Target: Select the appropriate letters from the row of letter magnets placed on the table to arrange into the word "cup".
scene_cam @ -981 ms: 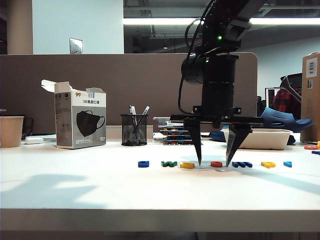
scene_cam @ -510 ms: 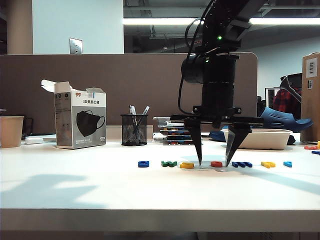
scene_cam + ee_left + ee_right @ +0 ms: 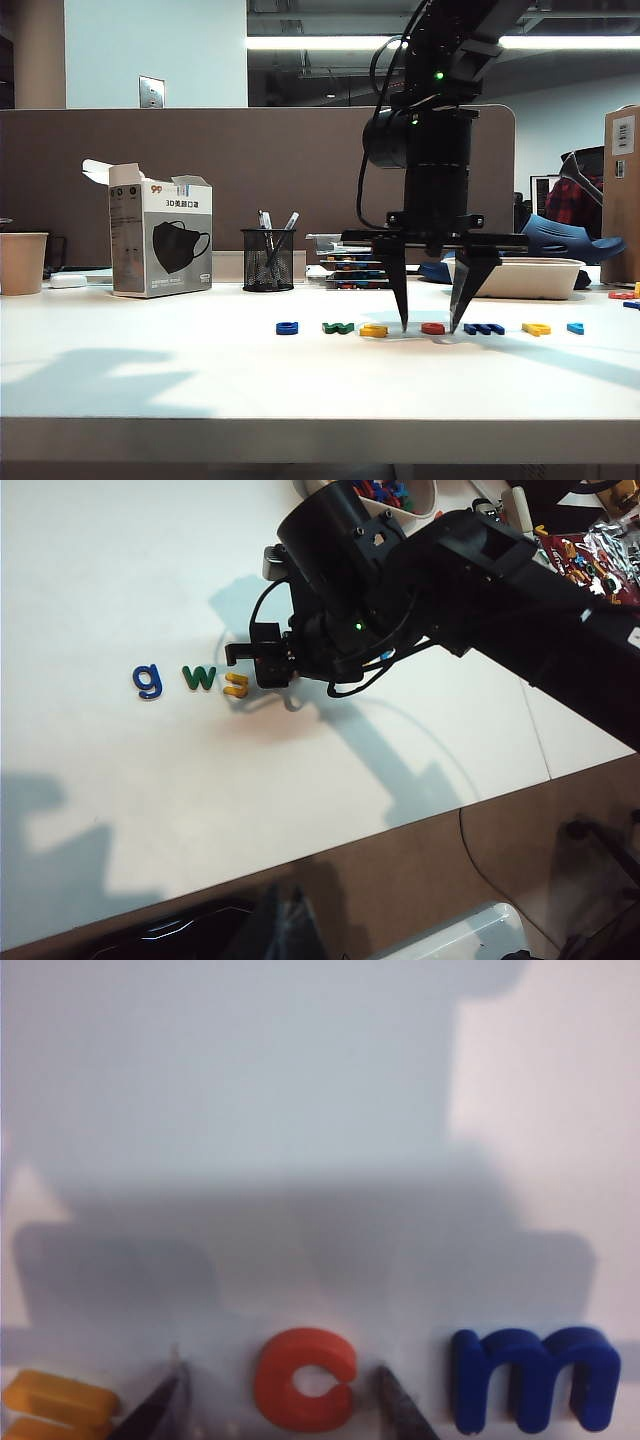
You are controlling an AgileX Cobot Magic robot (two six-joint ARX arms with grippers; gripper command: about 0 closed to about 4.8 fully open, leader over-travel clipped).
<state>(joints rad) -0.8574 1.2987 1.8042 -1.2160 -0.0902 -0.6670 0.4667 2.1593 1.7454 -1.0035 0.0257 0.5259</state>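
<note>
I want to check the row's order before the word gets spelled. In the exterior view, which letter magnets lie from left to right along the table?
Blue letter → green letter → yellow letter → red-orange c, between the right pincer tips → dark blue letter → second yellow letter → light blue letter.

My right arm [image 3: 437, 150] is matte black all over, a thick round wrist drum sitting above a flat crossbar, with a small green light glowing near the top and a black cable looping down its side. From the crossbar hang the right gripper [image 3: 429, 326] and its two fingers [image 3: 398, 285], black wedges that narrow to sharp points. Through my left wrist camera I see the same arm as blocky black links and a round black housing with thin wires; the left gripper's closed fingertips show blurred at the bottom edge.
</note>
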